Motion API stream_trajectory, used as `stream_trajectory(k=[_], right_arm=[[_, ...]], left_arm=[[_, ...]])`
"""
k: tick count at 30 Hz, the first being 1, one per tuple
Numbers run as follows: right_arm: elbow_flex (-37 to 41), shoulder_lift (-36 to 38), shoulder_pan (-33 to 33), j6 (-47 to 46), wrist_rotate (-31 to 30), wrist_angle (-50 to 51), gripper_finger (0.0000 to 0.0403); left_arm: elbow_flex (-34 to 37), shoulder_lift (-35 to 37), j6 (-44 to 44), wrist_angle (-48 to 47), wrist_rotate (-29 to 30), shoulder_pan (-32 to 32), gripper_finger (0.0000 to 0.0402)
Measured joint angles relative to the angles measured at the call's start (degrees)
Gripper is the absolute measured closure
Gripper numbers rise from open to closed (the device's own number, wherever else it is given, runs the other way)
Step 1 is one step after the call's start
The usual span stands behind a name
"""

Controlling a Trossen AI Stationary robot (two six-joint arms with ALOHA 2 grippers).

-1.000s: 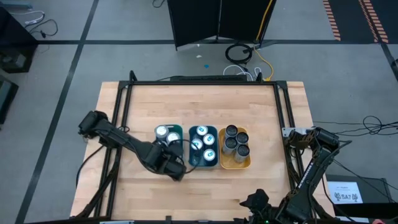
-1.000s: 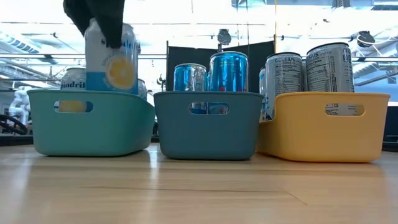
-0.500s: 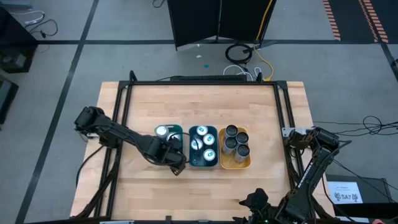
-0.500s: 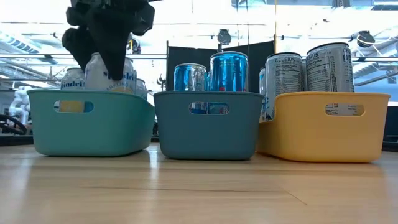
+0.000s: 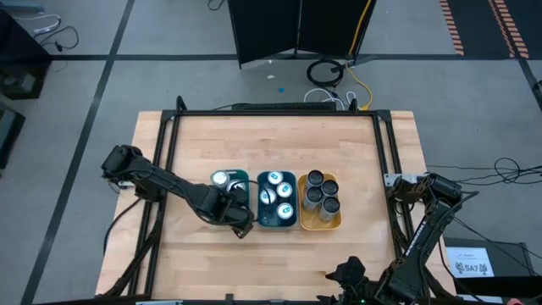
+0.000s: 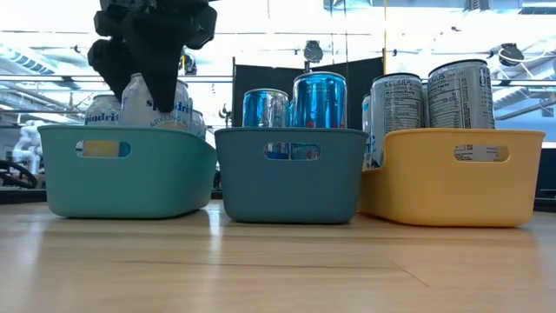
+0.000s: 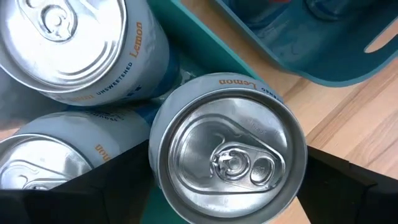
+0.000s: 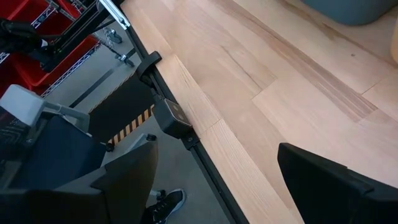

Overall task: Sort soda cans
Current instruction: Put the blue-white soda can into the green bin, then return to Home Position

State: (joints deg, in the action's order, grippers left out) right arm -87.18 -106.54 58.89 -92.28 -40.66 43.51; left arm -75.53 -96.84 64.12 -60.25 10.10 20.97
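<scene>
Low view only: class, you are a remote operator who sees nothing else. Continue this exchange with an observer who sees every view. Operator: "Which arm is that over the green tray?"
Observer: The left gripper. The high view shows its arm reaching in from the left to the green tray.
Operator: What does it have?
Observer: The left wrist view shows its fingers against both sides of a lemon can with a plain silver top.
Operator: Is that can alone in there?
Observer: No, two more cans stand right beside it.
</scene>
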Motion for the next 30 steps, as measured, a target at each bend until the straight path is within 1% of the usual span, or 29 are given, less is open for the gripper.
stream_trajectory(k=[5, 7, 13, 19, 24, 30], right_arm=[[0.0, 0.0, 0.0, 0.0, 0.0, 0.0, 0.0080], [0.0, 0.0, 0.0, 0.0, 0.0, 0.0, 0.0080], [0.0, 0.0, 0.0, 0.0, 0.0, -0.1, 0.0080], [0.0, 0.0, 0.0, 0.0, 0.1, -0.5, 0.0080], [0.0, 0.0, 0.0, 0.3, 0.1, -0.5, 0.0080], [0.0, 0.0, 0.1, 1.5, 0.2, -0.5, 0.0080]], left_arm=[[0.0, 0.0, 0.0, -0.1, 0.7, 0.0, 0.0016], [0.0, 0.0, -0.1, -0.1, 0.6, -0.3, 0.0006], [-2.3, 1.1, 0.0, -0.9, -0.1, -1.2, 0.0008], [-6.1, 4.8, 0.0, -3.7, -0.7, -1.0, 0.0008], [-8.8, 8.7, 0.1, -3.2, -0.7, -0.4, 0.0008], [-10.1, 12.6, 0.0, -3.5, -1.9, 1.4, 0.0008]])
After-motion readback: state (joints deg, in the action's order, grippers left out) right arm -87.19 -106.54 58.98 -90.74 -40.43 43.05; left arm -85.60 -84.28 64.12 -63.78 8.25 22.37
